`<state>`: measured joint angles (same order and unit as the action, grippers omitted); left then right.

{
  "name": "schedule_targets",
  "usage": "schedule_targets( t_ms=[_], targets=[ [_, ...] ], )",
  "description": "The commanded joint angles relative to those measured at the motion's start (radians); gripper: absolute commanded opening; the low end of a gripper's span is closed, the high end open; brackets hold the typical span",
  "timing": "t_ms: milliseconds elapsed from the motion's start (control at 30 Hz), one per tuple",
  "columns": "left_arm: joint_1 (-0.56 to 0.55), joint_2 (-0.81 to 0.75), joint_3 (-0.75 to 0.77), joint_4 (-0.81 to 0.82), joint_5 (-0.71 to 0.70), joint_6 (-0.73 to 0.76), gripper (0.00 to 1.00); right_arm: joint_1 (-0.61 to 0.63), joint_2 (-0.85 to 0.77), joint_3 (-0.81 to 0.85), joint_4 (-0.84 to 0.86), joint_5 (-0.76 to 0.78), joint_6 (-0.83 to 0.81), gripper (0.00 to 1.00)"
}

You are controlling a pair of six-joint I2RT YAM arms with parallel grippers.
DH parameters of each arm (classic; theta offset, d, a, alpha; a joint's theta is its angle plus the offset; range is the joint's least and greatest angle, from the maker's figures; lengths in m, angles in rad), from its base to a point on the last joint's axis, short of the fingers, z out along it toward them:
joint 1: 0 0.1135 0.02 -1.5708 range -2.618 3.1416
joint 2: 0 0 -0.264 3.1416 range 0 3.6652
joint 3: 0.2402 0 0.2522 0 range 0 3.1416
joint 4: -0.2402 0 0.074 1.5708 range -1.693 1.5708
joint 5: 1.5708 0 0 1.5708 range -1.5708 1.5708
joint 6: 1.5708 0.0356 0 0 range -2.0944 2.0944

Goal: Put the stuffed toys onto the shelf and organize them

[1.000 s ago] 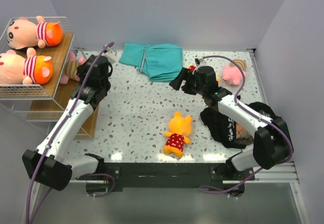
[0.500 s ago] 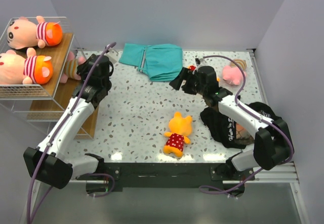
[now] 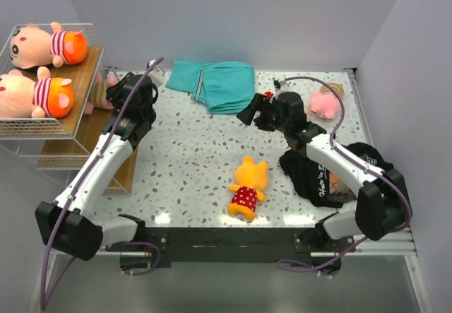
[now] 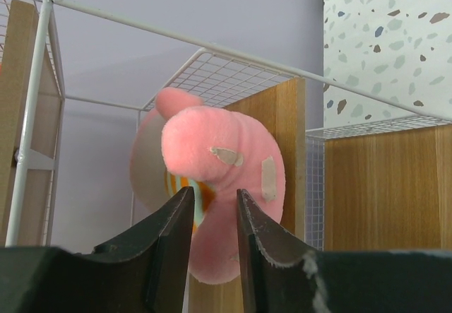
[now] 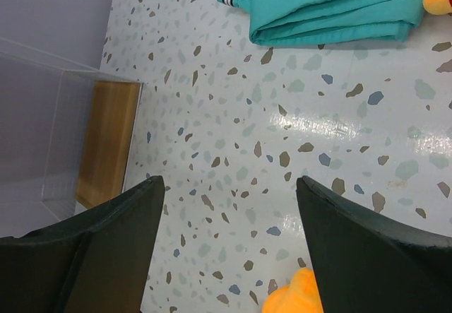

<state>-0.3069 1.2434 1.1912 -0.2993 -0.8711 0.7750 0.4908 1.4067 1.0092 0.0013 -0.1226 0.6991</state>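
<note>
Left claw (image 4: 213,194) at the shelf (image 3: 86,73), letting go of the pink doll (image 4: 226,159).
The left claw is opening on the pink doll, letting it go by the shelf's wood boards and white mesh, beside the striped-shirt dolls (image 3: 39,95) lying higher up. The right claw (image 5: 229,181) hangs spread wide over the speckled tabletop (image 3: 187,159), near the teal cloth (image 3: 215,83). An orange doll (image 3: 248,186) in a red dress lies mid-tabletop.

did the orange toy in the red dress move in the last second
No. The orange toy lies on the same terrazzo spot as before, just left of the black garment.
</note>
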Motion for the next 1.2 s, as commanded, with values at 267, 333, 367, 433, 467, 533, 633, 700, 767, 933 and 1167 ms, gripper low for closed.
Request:
schedule_targets(
  t_ms=[267,333,367,433,467,533,633,700,767,933,1167],
  targets=[
    [-0.011,0.017,0.077,0.022,0.061,-0.033,0.41,0.003,-0.037,-0.001,0.025,0.018,-0.012,0.80],
    [-0.026,0.025,0.087,0.020,0.063,-0.039,0.42,0.003,-0.037,-0.001,0.025,0.018,-0.012,0.80],
    [-0.046,0.028,0.097,0.017,0.064,-0.040,0.43,0.003,-0.035,0.000,0.026,0.018,-0.012,0.80],
    [-0.070,0.040,0.110,0.017,0.069,-0.040,0.43,0.003,-0.037,0.002,0.025,0.018,-0.013,0.80],
    [-0.101,0.050,0.120,0.019,0.070,-0.039,0.44,0.003,-0.040,0.003,0.023,0.018,-0.015,0.80],
    [-0.138,0.060,0.133,0.017,0.060,-0.039,0.44,0.003,-0.045,0.003,0.020,0.031,-0.019,0.80],
    [-0.192,0.082,0.140,0.022,0.047,-0.042,0.45,0.003,-0.049,0.002,0.020,0.037,-0.021,0.80],
    [-0.213,0.100,0.151,0.012,0.049,-0.062,0.45,0.003,-0.045,0.003,0.014,0.038,-0.026,0.80],
    [-0.233,0.117,0.174,-0.036,0.058,-0.091,0.45,0.003,-0.038,0.002,0.014,0.041,-0.026,0.80],
    [-0.241,0.139,0.185,-0.140,0.110,-0.194,0.42,0.003,-0.008,0.019,0.002,0.038,-0.027,0.78],
    [-0.149,0.091,0.074,-0.058,-0.019,-0.077,0.00,0.003,-0.028,0.023,0.003,0.046,-0.041,0.73]
  ],
)
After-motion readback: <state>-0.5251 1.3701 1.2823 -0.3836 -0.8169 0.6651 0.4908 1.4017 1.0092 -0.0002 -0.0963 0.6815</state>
